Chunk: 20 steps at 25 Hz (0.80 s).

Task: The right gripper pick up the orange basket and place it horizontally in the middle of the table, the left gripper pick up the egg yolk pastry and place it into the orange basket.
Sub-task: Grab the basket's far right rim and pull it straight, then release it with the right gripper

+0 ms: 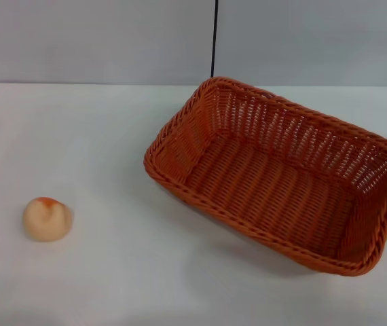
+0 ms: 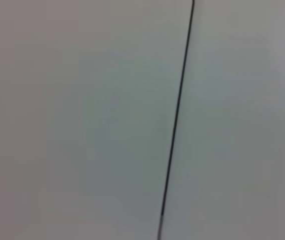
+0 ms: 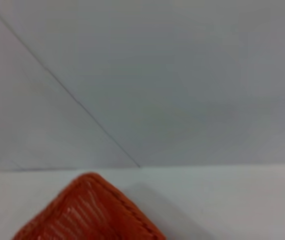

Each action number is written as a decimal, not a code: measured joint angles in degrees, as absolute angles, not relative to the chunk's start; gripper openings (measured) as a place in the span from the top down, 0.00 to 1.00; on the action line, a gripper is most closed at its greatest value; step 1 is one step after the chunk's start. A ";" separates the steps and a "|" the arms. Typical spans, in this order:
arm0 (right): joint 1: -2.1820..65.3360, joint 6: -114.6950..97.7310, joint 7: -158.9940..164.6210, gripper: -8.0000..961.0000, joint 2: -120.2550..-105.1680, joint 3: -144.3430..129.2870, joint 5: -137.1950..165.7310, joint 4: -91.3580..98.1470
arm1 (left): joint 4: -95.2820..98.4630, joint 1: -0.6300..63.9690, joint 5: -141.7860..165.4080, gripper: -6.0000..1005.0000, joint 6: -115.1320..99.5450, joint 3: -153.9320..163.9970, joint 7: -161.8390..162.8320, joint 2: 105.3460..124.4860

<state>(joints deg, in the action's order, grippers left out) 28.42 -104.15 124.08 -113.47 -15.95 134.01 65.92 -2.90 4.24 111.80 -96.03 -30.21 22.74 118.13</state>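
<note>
A large rectangular orange basket (image 1: 282, 173) of woven wicker sits upright on a plain white surface (image 1: 112, 136), turned at a slant so one corner points toward the grey back wall (image 1: 91, 41). The basket holds nothing. Well apart from the basket, on its left side and nearer the camera, lies the egg yolk pastry (image 1: 47, 219), a small round pale bun with an orange-red patch on top. A thin dark vertical seam (image 1: 214, 37) runs down the wall behind the basket's far corner. No writing or labels can be read. Neither tool appears in any view, so their state cannot be told.
</note>
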 joint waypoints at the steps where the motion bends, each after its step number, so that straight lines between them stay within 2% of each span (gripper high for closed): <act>1: 29.96 -101.88 124.19 0.20 -112.96 -17.29 135.71 62.61 | -2.91 4.28 111.81 0.21 -96.19 -29.97 22.93 118.13; 6: 33.07 -93.37 121.69 0.20 -112.52 -23.69 136.08 54.88 | -2.40 5.16 111.81 0.22 -97.97 -29.33 24.18 117.99; 16: 37.93 -92.28 121.78 0.20 -111.37 -32.28 135.85 50.63 | -2.36 5.61 111.79 0.22 -98.77 -28.55 24.11 118.27; 18: 38.34 -92.03 122.78 0.20 -110.77 -34.70 135.95 50.14 | -2.52 5.23 111.79 0.22 -98.79 -28.02 23.75 118.32; 19: 38.85 -91.87 123.57 0.20 -109.95 -36.24 136.04 49.28 | -2.52 5.23 111.79 0.22 -98.79 -28.02 23.75 118.32; 20: 38.85 -91.87 123.57 0.20 -109.95 -36.24 136.04 49.28 | -2.53 5.05 111.79 0.22 -98.79 -27.83 23.67 118.35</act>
